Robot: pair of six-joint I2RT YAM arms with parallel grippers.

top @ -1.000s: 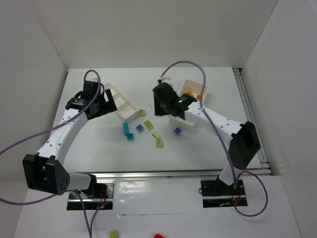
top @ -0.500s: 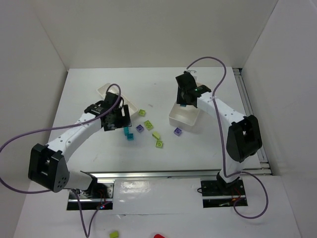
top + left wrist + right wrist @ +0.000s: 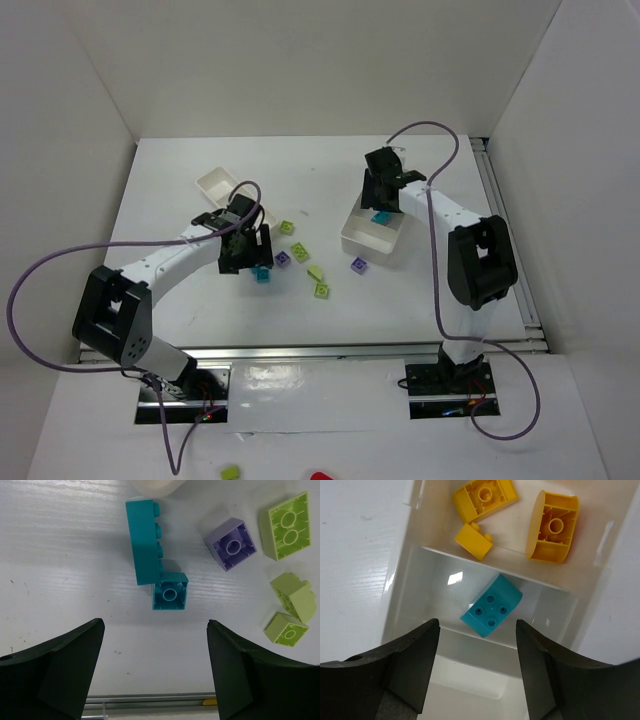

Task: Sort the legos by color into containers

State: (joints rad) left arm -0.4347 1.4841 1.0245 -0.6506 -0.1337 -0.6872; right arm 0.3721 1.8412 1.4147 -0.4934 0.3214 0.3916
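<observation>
White table [image 3: 180, 300] boxed in by plain white walls on three sides; both arms reach in from the near edge.

1. Larger tray [image 3: 350, 240]: white, three sections, right of centre.
 - Far section: three yellow bricks [image 3: 484, 497], two of them studs-down with the hollow undersides showing, and the smallest on its side.
 - Middle section: one cyan brick [image 3: 491, 605], four studs up, lying askew to the dividers.

2. Right gripper [image 3: 477, 626]: directly over that middle section. Jaws parted with nothing between them. The cyan brick lies loose below, clear of both fingers [image 3: 405, 665].

3. Smaller tray [image 3: 215, 183]: white, at the far left of the table, well apart from the larger one.

4. Left gripper [image 3: 155, 630]: above the loose bricks near the table's middle. Jaws spread wide, gripping nothing.

5. Loose bricks on the table:
 - Long cyan brick [image 3: 145, 542], on its side.
 - Square cyan brick [image 3: 170, 591], studs-down, touching the long one's end and nearest the left gripper.
 - Purple brick [image 3: 231, 545], studs-down, just beside the cyan pair.
 - Flat lime brick [image 3: 286, 526], underside up, beside the purple one.
 - Two small lime bricks [image 3: 294, 592], close together.
 - Further lime brick [image 3: 287, 228], towards the smaller tray.
 - Second purple brick [image 3: 358, 265], near the larger tray's near corner.
</observation>
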